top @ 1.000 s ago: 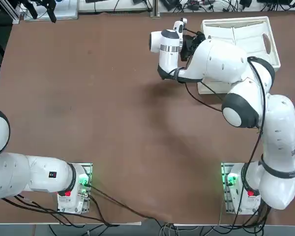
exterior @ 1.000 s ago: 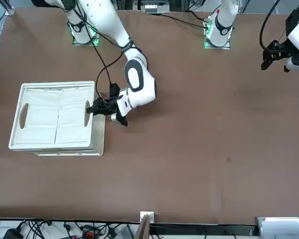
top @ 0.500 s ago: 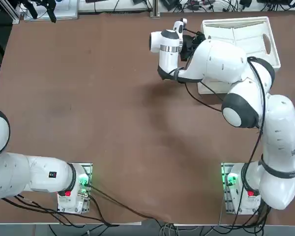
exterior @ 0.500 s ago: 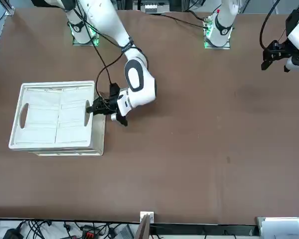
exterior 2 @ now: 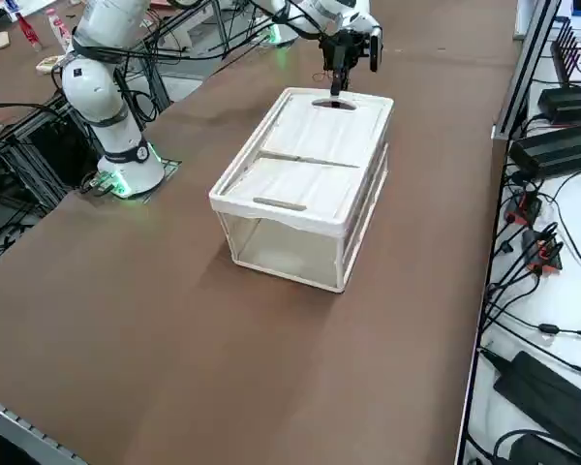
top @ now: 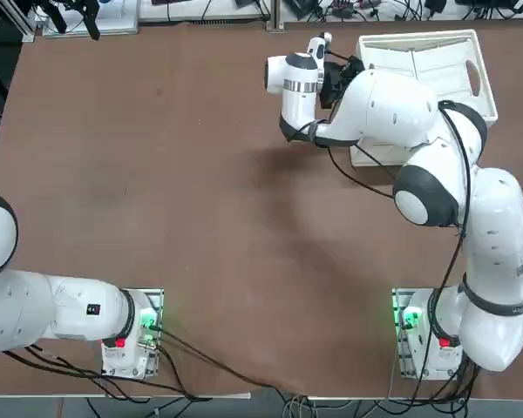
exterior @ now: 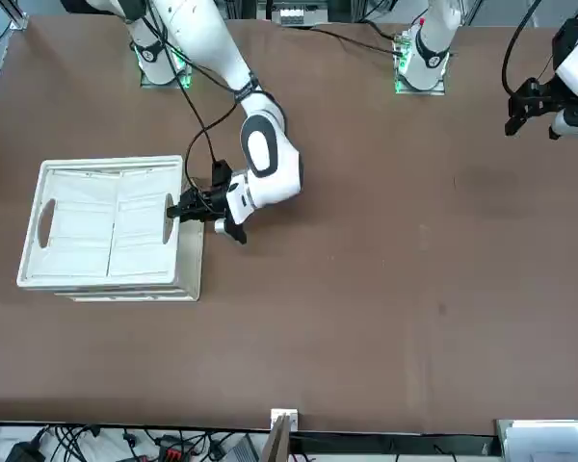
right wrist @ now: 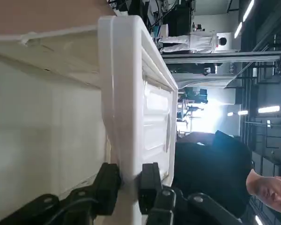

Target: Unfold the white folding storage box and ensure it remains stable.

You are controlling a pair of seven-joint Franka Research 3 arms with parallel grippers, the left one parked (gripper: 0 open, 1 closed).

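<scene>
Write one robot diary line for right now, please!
box: unfolded, standing | right gripper: at box rim, fingers either side | person: nearby

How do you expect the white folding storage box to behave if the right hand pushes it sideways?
The white folding storage box would probably slide rather than roll, given its flat-sided, boxy shape. It may feel light for its size, as its walls look thin. The right hand straddles one rim, so a sideways push might fold the hinged-looking sides.
</scene>
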